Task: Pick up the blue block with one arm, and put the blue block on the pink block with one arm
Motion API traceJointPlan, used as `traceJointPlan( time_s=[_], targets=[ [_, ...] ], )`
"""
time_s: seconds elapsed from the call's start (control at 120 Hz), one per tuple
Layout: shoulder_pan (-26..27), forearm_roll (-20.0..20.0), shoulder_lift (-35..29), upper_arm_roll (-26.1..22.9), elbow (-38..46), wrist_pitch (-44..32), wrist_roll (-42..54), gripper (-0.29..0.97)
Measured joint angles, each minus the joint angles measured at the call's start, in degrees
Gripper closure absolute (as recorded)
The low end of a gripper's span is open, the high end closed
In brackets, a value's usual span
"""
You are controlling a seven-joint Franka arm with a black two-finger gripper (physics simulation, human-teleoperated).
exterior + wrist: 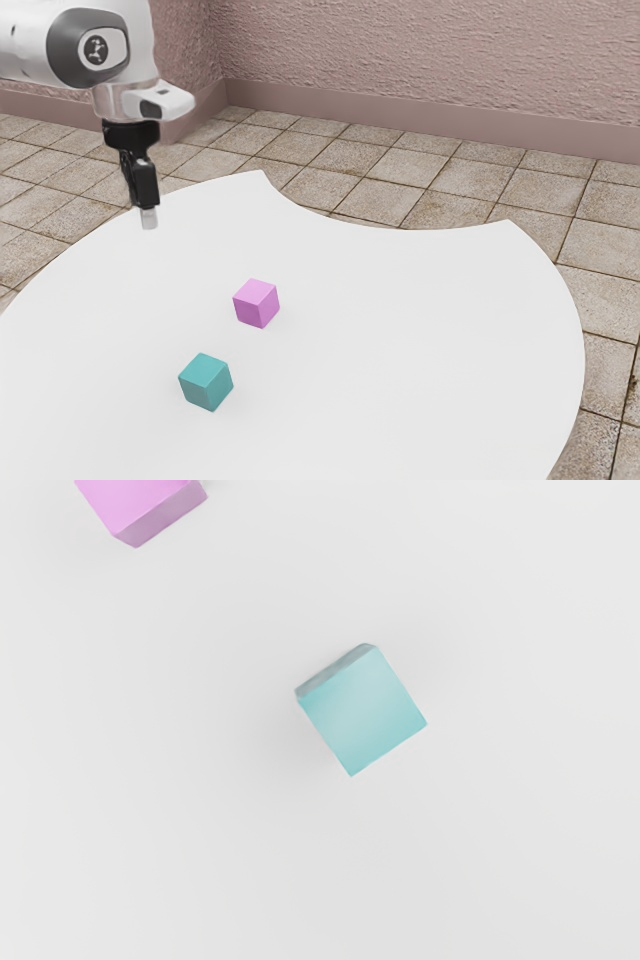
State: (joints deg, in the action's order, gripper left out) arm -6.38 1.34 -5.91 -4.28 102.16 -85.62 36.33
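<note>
Black two-finger gripper (148,216) on the Franka arm, high over the white round table (420,350), seen against its far-left rim in the exterior view, pointing straight down, clear of the surface. Open or closed: cannot tell, seen edge-on as a single narrow profile. Small teal-blue cube (206,381) flat on the tabletop, well apart from the gripper, lower in the exterior view and slightly to the exterior view's right of it. Small pink cube (256,303) also flat on the tabletop, further to the exterior view's right of the gripper than the blue one and not as far down. Near each other but with a clear gap, not touching, not stacked. From the wrist camera: blue cube (361,710) mid-picture, top face plus a sliver of one side showing, rotated relative to the hand; pink cube (140,505) off toward a corner, cut by the picture edge. Behind the table, beige tiled floor (400,170) and pinkish rough wall (450,50).
</note>
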Motion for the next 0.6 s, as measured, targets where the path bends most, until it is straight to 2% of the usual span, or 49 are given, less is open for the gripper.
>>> traceJointPlan(
  time_s=[0.2,0.267,0.333,0.5,0.6],
  targets=[
    [0.19,0.29,-0.35,-1.34,1.49,-3.08,5.1,0.0],
    [0.14,0.34,-2.82,-1.72,9.05,-6.23,8.68,0.0],
    [-0.48,-0.63,-5.92,-1.79,19.61,-12.73,13.62,0.0],
    [-0.88,-1.62,-5.98,-2.16,26.02,-21.72,24.2,0.0],
    [-0.39,-1.66,-4.4,-2.26,33.41,-31.09,29.37,0.0]
  ],
)
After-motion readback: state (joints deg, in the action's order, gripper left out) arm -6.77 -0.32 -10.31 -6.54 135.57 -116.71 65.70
